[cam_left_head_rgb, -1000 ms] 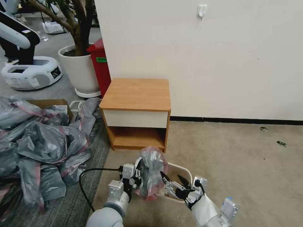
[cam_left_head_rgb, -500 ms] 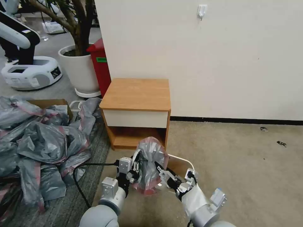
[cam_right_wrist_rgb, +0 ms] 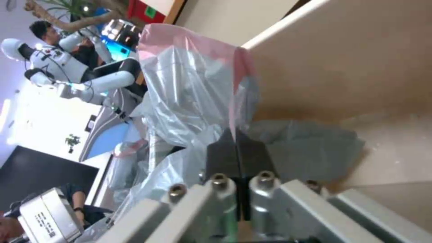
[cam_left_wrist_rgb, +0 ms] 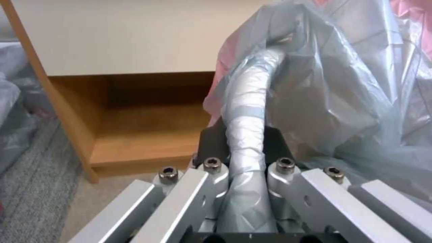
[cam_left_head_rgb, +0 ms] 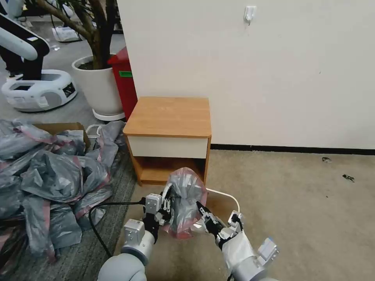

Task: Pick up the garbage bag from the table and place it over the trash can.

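**Bag held between both grippers at the can, in front of the table**

Head view: both arms reach forward and low from the near edge, wrists angled in toward each other. The left gripper point(cam_left_head_rgb: 166, 208) presses into the left side of the bag point(cam_left_head_rgb: 184, 201); the right gripper point(cam_left_head_rgb: 204, 214) meets its lower right edge. The bag stands bunched between them, long axis roughly upright, grey body on top and pink rim band hanging at the bottom. It covers the near-left corner of the can point(cam_left_head_rgb: 230, 198), which sits on the carpet just in front of the table point(cam_left_head_rgb: 168, 117).

Left wrist view: the left gripper point(cam_left_wrist_rgb: 245, 135) is clamped on a twisted rope of bag point(cam_left_wrist_rgb: 333, 84), which runs out from between the black fingers point(cam_left_wrist_rgb: 211, 140) and billows beyond them. The table's open shelf point(cam_left_wrist_rgb: 135, 135) lies behind.

Right wrist view: the right gripper point(cam_right_wrist_rgb: 236, 148) has its black fingertips point(cam_right_wrist_rgb: 256, 153) pressed together on the bag's point(cam_right_wrist_rgb: 189, 94) pink edge, beside the can's inner wall point(cam_right_wrist_rgb: 351, 67).
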Motion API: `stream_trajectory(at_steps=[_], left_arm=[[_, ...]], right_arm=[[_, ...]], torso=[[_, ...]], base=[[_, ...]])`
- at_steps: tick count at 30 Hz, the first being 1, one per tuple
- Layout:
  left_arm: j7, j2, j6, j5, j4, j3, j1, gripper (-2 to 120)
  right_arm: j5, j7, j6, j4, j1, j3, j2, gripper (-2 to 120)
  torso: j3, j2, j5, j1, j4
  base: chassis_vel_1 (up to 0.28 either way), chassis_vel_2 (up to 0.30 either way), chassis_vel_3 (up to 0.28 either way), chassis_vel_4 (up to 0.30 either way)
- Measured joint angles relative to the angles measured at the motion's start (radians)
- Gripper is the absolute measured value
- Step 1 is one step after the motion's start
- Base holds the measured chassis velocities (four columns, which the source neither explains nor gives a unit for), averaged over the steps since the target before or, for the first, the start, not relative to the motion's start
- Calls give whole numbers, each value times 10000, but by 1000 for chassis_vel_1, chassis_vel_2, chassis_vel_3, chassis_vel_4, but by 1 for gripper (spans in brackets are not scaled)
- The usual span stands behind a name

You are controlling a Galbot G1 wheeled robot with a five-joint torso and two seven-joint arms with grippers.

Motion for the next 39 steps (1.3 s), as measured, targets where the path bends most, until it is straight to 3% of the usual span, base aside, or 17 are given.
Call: stream_trajectory(at_steps=[9, 12, 18, 24, 27, 29, 32, 39], left_arm=[[0, -59, -7, -8, -8, -23, 40, 6], [34, -119, -7, -18, -84, 39, 129, 6], [256, -160, -74, -288, -316, 130, 212, 6], [402, -114, -175, -771, -494, -40, 261, 6], [362, -141, -175, -994, -502, -137, 269, 6], [26, -194, -147, -1364, -332, -333, 154, 6], [-89, -208, -141, -1513, -184, -500, 12, 6], [-725, -102, -25, -2041, 66, -769, -512, 6]], right_arm=[[-318, 2, -284, 964, 16, 1362, 13, 0], [-33, 68, -1118, 1592, 586, 2370, -60, 0], [679, 827, -2298, 751, 2440, 3017, -596, 0], [1040, 926, -3385, 326, 3219, 3284, -1205, 0], [1298, 974, -3780, 556, 3184, 3463, -1342, 7], [2267, 1962, -3807, 1965, 2339, 3807, -1422, 27], [2631, 2255, -3779, 2238, 1815, 3826, -1357, 36], [2805, 1213, -3805, 2259, 623, 3606, -1039, 59]], torso=[[0, 0, 1, 0, 0], [0, 0, 0, 0, -1], [0, 0, 2, 0, 0], [0, 0, 2, 0, 1], [0, 0, 2, -1, 1], [-1, 0, -2, 0, -1], [-1, 0, -2, 0, 0], [-1, 0, -1, 0, -1]], base=[[0, 0, 0, 0], [0, 0, 0, 0], [0, 0, 0, 0], [0, 0, 0, 0], [0, 0, 0, 0], [0, 0, 0, 0], [0, 0, 0, 0], [0, 0, 0, 0]])
